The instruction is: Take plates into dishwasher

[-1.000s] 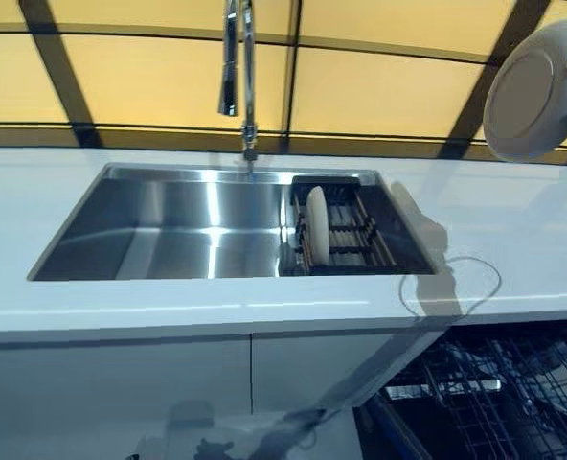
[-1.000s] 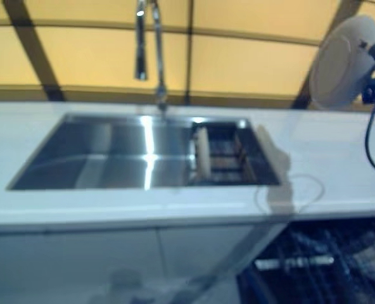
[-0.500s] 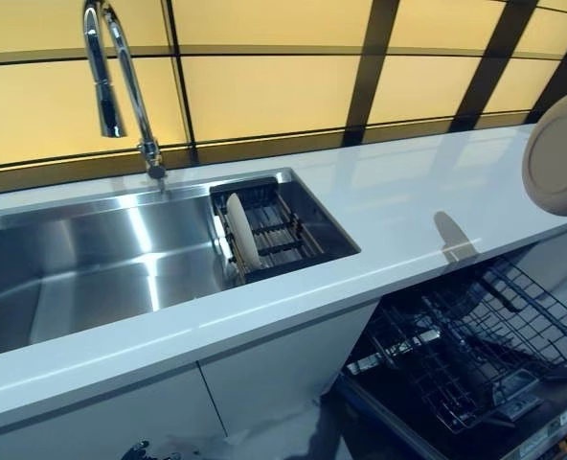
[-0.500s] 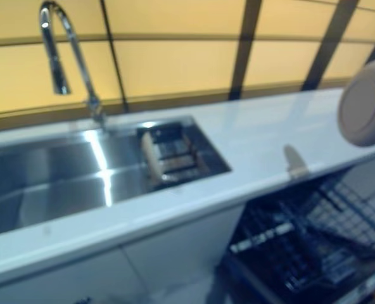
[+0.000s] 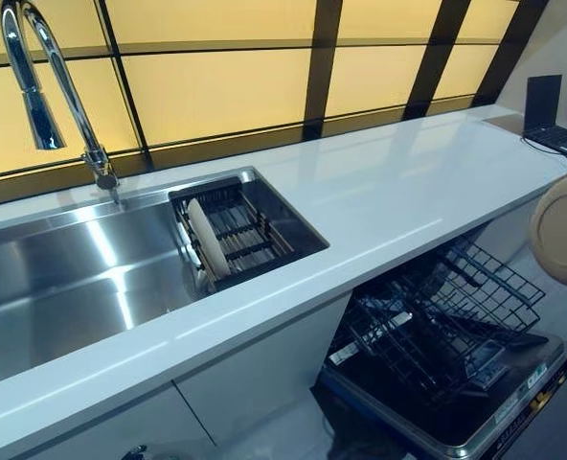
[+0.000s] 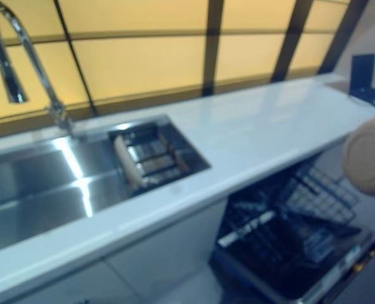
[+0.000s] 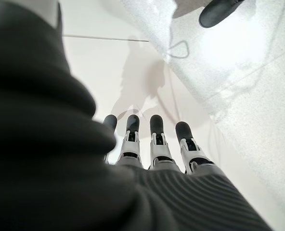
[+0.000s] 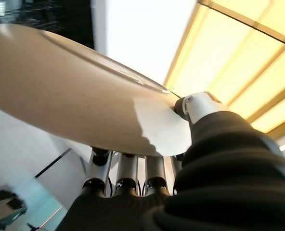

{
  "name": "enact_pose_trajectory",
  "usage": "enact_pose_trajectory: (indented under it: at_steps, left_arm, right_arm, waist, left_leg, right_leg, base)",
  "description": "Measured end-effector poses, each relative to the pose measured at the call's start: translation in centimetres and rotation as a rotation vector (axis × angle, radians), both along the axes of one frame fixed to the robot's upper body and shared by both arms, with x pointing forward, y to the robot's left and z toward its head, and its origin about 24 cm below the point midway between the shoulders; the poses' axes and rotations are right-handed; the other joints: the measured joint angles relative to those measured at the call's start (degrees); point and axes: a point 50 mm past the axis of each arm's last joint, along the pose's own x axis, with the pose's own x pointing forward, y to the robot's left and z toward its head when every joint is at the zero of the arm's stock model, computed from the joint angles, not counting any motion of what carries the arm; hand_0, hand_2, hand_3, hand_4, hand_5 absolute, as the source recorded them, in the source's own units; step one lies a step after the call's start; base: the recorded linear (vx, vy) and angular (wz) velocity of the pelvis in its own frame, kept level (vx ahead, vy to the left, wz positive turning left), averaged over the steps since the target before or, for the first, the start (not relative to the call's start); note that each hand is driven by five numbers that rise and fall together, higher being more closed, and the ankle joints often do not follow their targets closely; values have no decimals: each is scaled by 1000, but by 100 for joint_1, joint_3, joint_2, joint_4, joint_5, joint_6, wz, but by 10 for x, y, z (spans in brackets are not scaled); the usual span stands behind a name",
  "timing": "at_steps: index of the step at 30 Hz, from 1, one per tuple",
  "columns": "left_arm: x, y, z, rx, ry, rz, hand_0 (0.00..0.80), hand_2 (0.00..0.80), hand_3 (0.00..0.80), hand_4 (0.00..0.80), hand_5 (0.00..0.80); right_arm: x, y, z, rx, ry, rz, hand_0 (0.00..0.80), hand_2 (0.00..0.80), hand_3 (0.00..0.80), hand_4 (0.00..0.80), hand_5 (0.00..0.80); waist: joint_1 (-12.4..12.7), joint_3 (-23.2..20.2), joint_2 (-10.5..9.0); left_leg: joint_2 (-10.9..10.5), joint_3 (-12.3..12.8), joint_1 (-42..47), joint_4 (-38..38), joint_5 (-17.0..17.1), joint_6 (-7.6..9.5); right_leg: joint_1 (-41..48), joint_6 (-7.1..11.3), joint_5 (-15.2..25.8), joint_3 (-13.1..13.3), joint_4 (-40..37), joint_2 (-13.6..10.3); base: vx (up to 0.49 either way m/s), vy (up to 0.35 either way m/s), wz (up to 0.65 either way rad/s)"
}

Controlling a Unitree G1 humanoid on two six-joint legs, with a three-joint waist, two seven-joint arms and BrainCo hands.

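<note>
The right hand point(image 8: 133, 180) grips a beige plate point(image 5: 561, 228) between thumb and fingers, holding it in the air at the right edge of the scene, above the open dishwasher's wire rack point(image 5: 446, 316). A second plate point(image 5: 205, 240) stands on edge in the dish rack point(image 5: 245, 230) inside the steel sink point(image 5: 63, 278). The left hand point(image 7: 152, 139) hangs with fingers straight, empty. A faucet point(image 5: 44, 86) rises behind the sink. A laptop point(image 5: 552, 120) sits on the white countertop point(image 5: 389, 192) at its far end, before yellow wall panels.

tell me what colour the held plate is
Beige, plain: the plate in the right hand, best in the right wrist view.
</note>
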Motion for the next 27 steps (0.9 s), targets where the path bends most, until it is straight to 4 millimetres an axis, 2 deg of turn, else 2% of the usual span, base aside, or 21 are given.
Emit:
enact_pose_trajectory:
  at_steps: [6, 14, 19, 25, 27]
  left_arm:
    - [2, 0, 1, 0, -8, -2, 0, 0, 0, 0, 0]
    - [1, 1, 1, -8, -5, -1, 0, 0, 0, 0, 0]
    - [0, 2, 1, -6, -3, -3, 0, 0, 0, 0, 0]
    - [2, 7, 4, 14, -5, -24, 0, 0, 0, 0, 0]
    - [4, 8, 4, 15, -8, -25, 0, 0, 0, 0, 0]
  right_arm:
    - [-2, 1, -9, -106, 72, 44, 800, 800, 800, 800, 800]
    - [7, 26, -12, -435, 166, 232, 800, 800, 800, 800, 800]
    - [12, 36, -21, -439, 168, 291, 800, 800, 800, 800, 800]
    - [17, 44, -54, -367, 223, 333, 800, 800, 800, 800, 800]
    - [18, 46, -66, -326, 231, 336, 800, 800, 800, 800, 800]
  waist:
    - [-5, 32, 26]
    - [21, 69, 31]
    - [35, 85, 31]
    - [73, 225, 76]
    - [154, 268, 115]
  left_leg:
    - [7, 28, 13, -1, -7, -4]
    - [11, 8, -32, 1, -7, -4]
    - [8, -28, -81, 5, 13, -28]
    - [-7, -89, -82, 4, 13, -21]
    - [-4, -92, -83, 6, 13, -21]
  right_leg:
    - [-3, 0, 0, 17, -1, -5]
    - [-41, -1, -2, 1, -1, -10]
    - [-74, -2, 0, -33, -1, -7]
    - [-48, -1, -1, -86, -2, -15]
    - [-67, -1, -1, -83, -2, -12]
  base:
    - [-6, -18, -2]
    - [-6, -38, 1]
    - [8, -23, 3]
    - [-1, -11, 5]
    - [0, 0, 0]
